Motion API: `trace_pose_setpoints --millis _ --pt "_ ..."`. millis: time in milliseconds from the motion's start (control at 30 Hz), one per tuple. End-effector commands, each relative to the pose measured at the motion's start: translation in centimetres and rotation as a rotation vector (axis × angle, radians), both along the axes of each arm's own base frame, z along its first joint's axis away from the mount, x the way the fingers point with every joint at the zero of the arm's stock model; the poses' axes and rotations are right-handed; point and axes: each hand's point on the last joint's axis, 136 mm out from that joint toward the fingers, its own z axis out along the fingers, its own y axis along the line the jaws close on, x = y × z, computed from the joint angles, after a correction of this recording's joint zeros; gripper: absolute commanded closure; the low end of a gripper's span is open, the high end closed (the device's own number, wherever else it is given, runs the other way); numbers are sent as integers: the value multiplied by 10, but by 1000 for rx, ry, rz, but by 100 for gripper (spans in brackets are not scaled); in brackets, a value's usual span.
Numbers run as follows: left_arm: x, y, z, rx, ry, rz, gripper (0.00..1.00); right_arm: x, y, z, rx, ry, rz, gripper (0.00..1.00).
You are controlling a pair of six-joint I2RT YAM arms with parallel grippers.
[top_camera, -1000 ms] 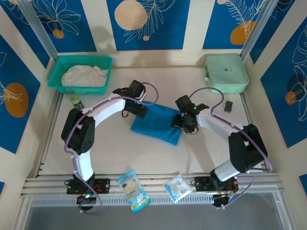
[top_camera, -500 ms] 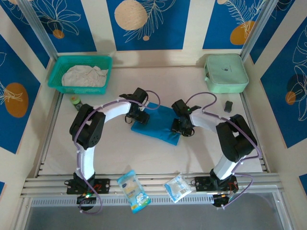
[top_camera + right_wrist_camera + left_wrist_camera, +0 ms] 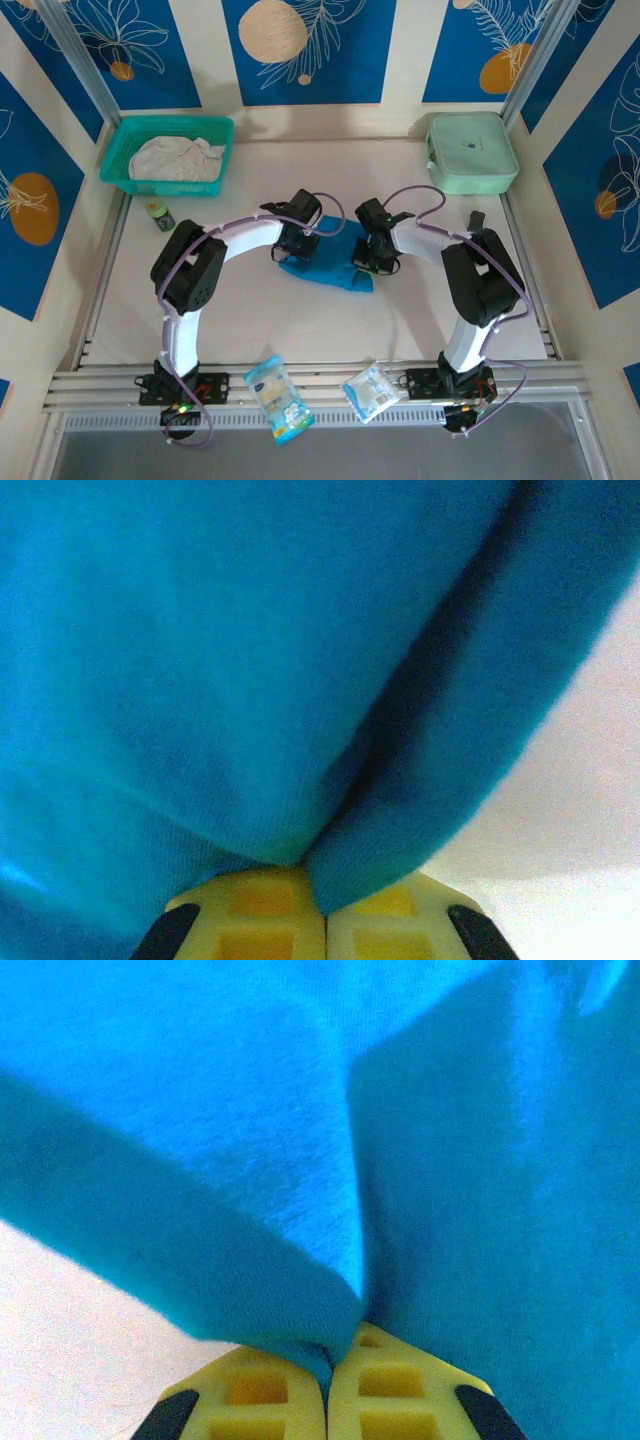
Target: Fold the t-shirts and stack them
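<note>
Since a fold needs both ends of the cloth carried together, each hand pinches one end. The left hand is closed on the 9 o'clock edge of the soft teal-blue cloth t-shirt, and the right hand is closed on its 3 o'clock edge. From the left wrist, the yellow fingertips meet with a ridge of blue fabric squeezed between them. The right wrist view shows the same, a pleat caught between shut yellow pads. That shirt lies partly folded at the centre of the pale desk, bunched between the two hands. The crumpled off-white cloth t-shirt sits in the teal plastic mesh basket at 10 o'clock, probably set aside until the blue one is done. At 2 o'clock is the mint-green zip case, whose small dark mark is too small to read. Two printed plastic packets at 6 o'clock carry graphics, but no lettering is legible.
</note>
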Motion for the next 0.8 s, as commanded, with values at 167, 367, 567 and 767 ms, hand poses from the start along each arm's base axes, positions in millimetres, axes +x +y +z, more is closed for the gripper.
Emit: trace_pose_setpoints --millis 167,367,567,767 --pt "12 51 -45 195 75 78 100 40 -6 -24 -21 8 50 100" --pt "64 64 -31 176 45 113 100 97 -1 -15 -1 -48 83 100" --pt "122 70 -28 195 20 99 100 162 0 -7 17 -113 94 100" --pt "180 79 -23 211 -35 115 100 220 -3 -2 40 -171 84 100"
